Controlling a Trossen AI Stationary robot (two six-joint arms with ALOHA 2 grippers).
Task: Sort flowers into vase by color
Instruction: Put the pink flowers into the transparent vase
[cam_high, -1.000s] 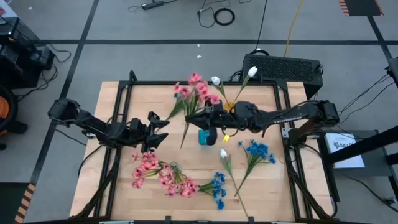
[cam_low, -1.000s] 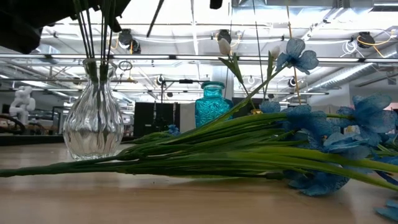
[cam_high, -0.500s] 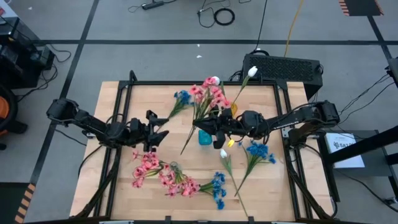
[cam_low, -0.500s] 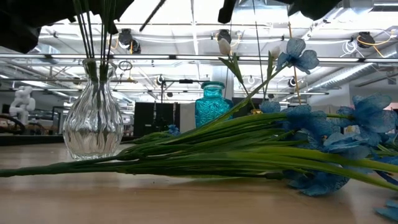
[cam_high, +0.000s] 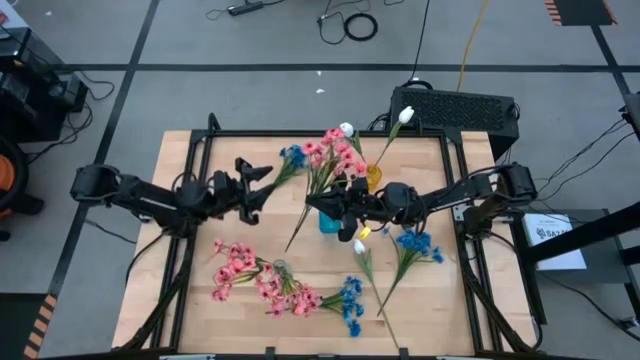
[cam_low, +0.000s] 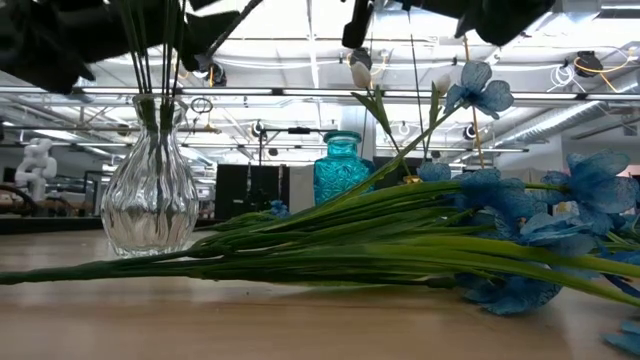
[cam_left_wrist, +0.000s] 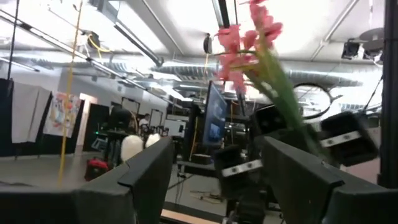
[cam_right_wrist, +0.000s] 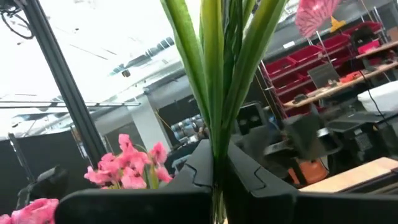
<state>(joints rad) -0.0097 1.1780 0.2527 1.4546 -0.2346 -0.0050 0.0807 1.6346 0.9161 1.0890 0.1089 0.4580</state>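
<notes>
From above, we see a wooden tabletop (cam_high: 200, 300) with two dark robot arms reaching in from either side.

The right hand (cam_high: 322, 206) sits near the middle of the tabletop, its fingers pressed together on the green stems of a pink flower spray (cam_high: 336, 155). The blossoms lean toward the far edge. In the right wrist view, the stems (cam_right_wrist: 214, 74) rise straight up from between the dark fingers (cam_right_wrist: 261, 180).

The left hand (cam_high: 258, 183) hovers over the left half of the tabletop with its fingers spread, holding nothing. In the left wrist view, its two dark fingers (cam_left_wrist: 146, 165) stand well apart, and the pink spray (cam_left_wrist: 249, 37) shows farther off.

Just beside the right hand stands a teal glass vase (cam_high: 328, 222). A yellow vase (cam_high: 373, 177) near the far edge holds a white bud (cam_high: 405, 115) on a long stem. A second white bud (cam_high: 346, 129) sits next to the pink blossoms, and a blue blossom (cam_high: 292, 155) lies left of them.

More flowers lie flat near the front edge: a pink cluster (cam_high: 250, 278), a blue spray (cam_high: 350, 300), another blue spray (cam_high: 415, 243), and a white bud (cam_high: 359, 246).

At table height, a clear ribbed vase (cam_low: 150, 200) holds green stems.
</notes>
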